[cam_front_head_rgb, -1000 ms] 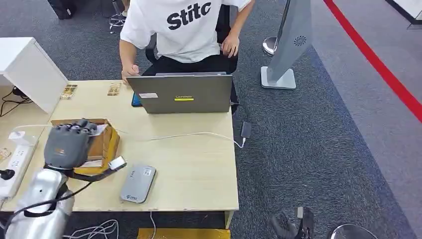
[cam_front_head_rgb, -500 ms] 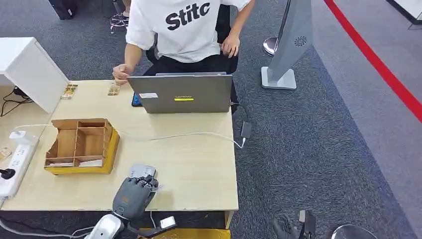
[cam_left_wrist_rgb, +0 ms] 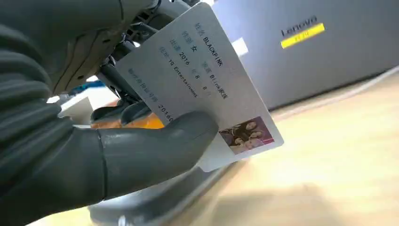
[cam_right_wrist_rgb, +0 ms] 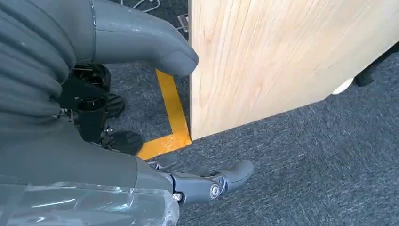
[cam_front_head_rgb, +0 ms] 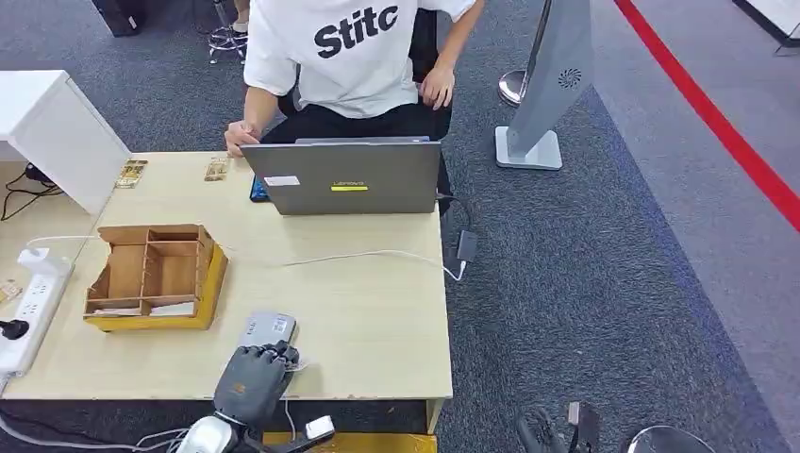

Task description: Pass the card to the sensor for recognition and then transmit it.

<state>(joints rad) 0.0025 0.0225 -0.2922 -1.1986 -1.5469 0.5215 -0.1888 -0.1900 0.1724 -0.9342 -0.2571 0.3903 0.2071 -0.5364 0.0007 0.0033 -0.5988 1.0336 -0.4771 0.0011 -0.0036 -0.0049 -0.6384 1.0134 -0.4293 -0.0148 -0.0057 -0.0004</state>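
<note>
The card [cam_left_wrist_rgb: 207,89] is a pale grey-white ID-style thing with rounded corners, several rows of small dark print running across it, and a little colour photo of a few people in one corner (the print reads "BLACKPINK" on one line). The left robot hand [cam_front_head_rgb: 251,376] has it pinched, thumb [cam_left_wrist_rgb: 155,146] pressed flat on the printed face and darker fingers behind. That hand sits at the near edge of the worktop [cam_front_head_rgb: 368,311], right over the grey sensor [cam_front_head_rgb: 269,329], with the card just above the sensor; whether it actually touches is hard to tell from the close view. Beyond the sensor stands a grey Lenovo laptop [cam_front_head_rgb: 344,177], and to the sensor's left a wooden divided box [cam_front_head_rgb: 151,274]. The right robot hand [cam_right_wrist_rgb: 117,108] hangs beside the worktop's side panel over grey carpet, fingers spread and holding nothing.
</note>
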